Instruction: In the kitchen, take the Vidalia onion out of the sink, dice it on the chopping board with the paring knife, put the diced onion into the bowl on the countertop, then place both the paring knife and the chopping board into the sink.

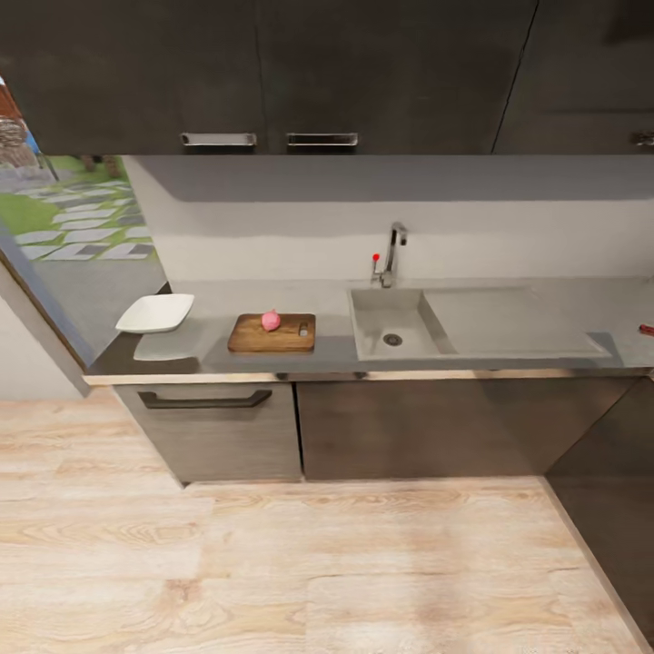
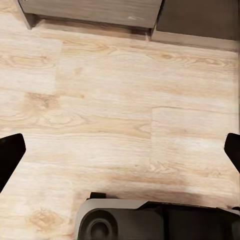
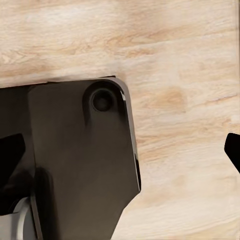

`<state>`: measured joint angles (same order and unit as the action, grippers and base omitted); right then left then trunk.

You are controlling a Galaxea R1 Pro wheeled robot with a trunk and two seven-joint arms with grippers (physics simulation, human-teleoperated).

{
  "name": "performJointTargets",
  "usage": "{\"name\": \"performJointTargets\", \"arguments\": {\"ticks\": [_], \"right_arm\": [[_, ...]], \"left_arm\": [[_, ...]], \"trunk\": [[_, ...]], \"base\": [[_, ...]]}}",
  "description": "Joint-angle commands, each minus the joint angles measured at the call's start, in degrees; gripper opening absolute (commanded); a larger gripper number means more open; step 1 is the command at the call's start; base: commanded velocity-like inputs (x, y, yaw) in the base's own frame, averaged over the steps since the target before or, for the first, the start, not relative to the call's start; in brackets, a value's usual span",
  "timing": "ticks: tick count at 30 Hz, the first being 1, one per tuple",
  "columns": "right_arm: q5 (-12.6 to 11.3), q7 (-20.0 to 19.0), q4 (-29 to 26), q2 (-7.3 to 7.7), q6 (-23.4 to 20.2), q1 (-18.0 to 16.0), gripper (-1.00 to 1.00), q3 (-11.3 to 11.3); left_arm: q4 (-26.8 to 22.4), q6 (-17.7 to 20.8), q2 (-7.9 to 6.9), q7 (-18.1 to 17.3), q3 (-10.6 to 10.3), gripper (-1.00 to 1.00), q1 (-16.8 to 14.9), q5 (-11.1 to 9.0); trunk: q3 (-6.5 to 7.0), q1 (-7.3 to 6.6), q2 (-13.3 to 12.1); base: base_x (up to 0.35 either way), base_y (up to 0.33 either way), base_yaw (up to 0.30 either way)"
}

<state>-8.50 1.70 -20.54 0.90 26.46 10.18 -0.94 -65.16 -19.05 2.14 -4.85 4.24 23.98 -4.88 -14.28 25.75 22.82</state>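
Vidalia onion (image 1: 271,320) on chopping board (image 1: 272,333), left hand (image 2: 120,150) and right hand (image 3: 125,150) spread wide, empty, above floor (image 2: 125,100)

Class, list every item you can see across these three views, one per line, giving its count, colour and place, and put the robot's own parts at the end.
Vidalia onion: one, pinkish-red, on the chopping board.
Chopping board: one, brown wood, on the countertop left of the sink.
Bowl: one, white, on the countertop's left end.
Sink: one, grey, set in the countertop, with drainboard on its right.
Tap: one, chrome with red knob, behind the sink.
Countertop: one, grey, over dark cabinets.
Drawer handle: one, black, under the bowl.
Floor: pale wood.
Left gripper: black fingers wide apart, over floor.
Right gripper: black fingers apart, over the robot's dark base.
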Motion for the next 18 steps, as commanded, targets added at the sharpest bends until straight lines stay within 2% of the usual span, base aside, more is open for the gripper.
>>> {"name": "performJointTargets", "arguments": {"ticks": [1,18], "right_arm": [[-0.24,0.08,-0.10,0.02,0.07,0.02,1.00,-0.11],[-0.21,0.06,-0.19,0.14,0.08,0.02,1.00,-0.11]], "left_arm": [[0.01,-0.02,0.06,-0.51,0.15,1.00,0.02,-0.51],[0.21,-0.08,0.06,-0.51,0.12,1.00,0.02,-0.57]], "trunk": [[-0.08,0.04,0.10],[-0.08,0.04,0.10]], "base": [[0.000,0.000,-0.271],[0.000,0.000,-0.278]]}}
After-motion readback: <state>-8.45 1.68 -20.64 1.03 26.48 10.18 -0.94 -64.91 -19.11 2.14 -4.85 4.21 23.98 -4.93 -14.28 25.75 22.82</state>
